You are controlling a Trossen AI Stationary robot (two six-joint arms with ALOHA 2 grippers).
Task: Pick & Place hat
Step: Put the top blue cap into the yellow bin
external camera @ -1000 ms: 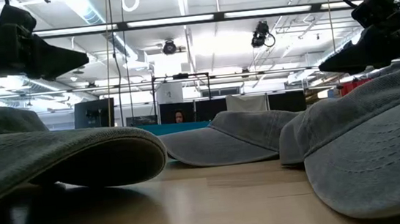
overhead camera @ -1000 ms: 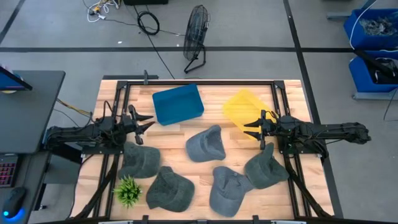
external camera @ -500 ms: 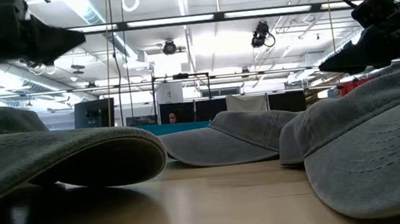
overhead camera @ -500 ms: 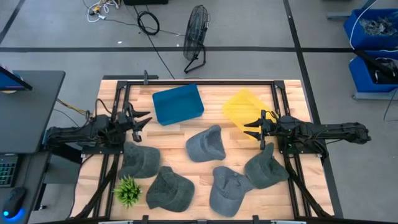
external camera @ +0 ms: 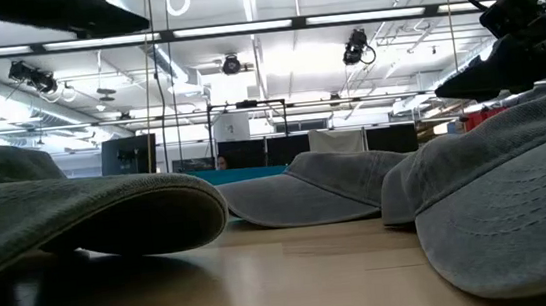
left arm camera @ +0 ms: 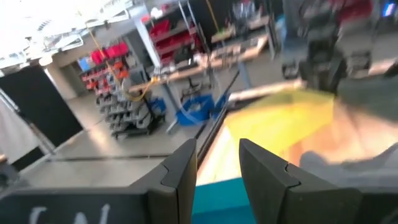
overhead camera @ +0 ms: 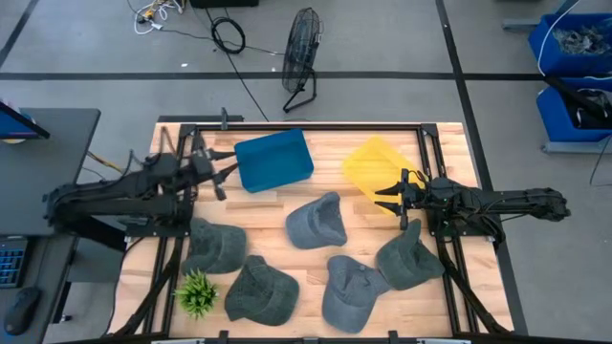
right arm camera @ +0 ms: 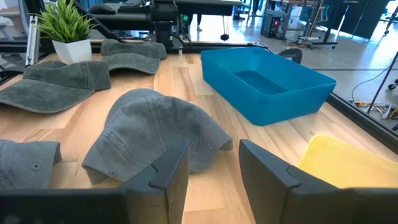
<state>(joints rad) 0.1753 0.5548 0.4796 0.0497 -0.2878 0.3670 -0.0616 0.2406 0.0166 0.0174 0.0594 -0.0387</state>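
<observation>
Several grey caps lie crown-up on the wooden table; the middle one [overhead camera: 316, 221] [right arm camera: 155, 134] rests between the arms, the others [overhead camera: 213, 247] [overhead camera: 260, 289] [overhead camera: 352, 291] [overhead camera: 409, 258] lie nearer the near edge. My left gripper [overhead camera: 226, 178] [left arm camera: 217, 171] is open, raised in the air beside the blue bin [overhead camera: 274, 160], clear of every cap. My right gripper [overhead camera: 385, 198] [right arm camera: 213, 165] is open and hovers over the edge of the yellow bin [overhead camera: 378, 164], pointing at the middle cap.
A small potted plant [overhead camera: 196, 293] stands at the near left corner. The blue bin [right arm camera: 267, 84] and the yellow bin [right arm camera: 348, 165] sit side by side at the far edge. A black frame [overhead camera: 306, 126] borders the table. Bare wood [overhead camera: 258, 212] lies between the middle cap and the left arm.
My left gripper has risen and swung toward the far edge, nearing the blue bin; in the low view it has climbed almost out of the picture. It stays open. The caps have not moved.
</observation>
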